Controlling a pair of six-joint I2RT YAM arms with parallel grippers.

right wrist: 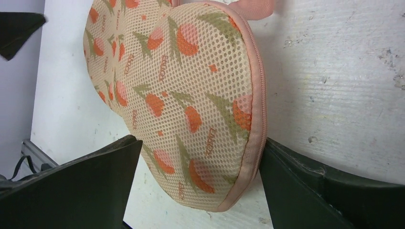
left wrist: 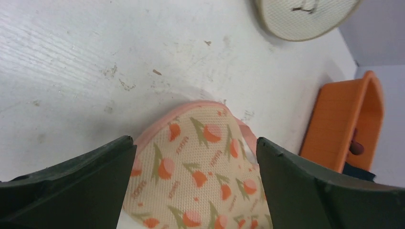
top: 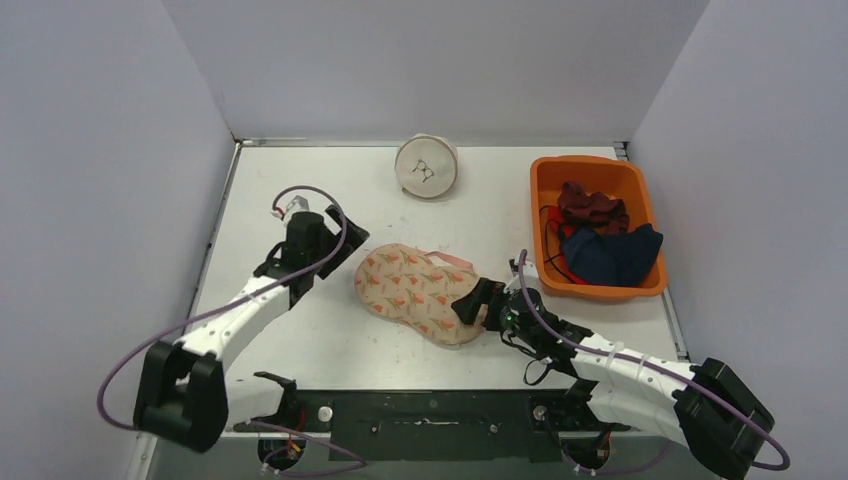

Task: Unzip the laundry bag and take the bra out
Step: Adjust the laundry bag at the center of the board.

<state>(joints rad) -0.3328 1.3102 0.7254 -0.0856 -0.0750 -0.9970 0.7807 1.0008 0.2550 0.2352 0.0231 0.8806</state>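
We cannot see the bra: the mesh of the one floral laundry bag [top: 415, 290], lying mid-table [top: 300, 340], hides its contents. Both wrist views cut the bag off. Two grippers flank it, both with jaws spread wide: the left gripper [top: 342, 243] just off its left end, the right gripper [top: 478, 300] straddling its right end by the pink zip. One round white mesh bag [top: 426, 167] lies farther back. One orange bin [top: 545, 200] holds tangled dark red and navy garments, which we cannot count.
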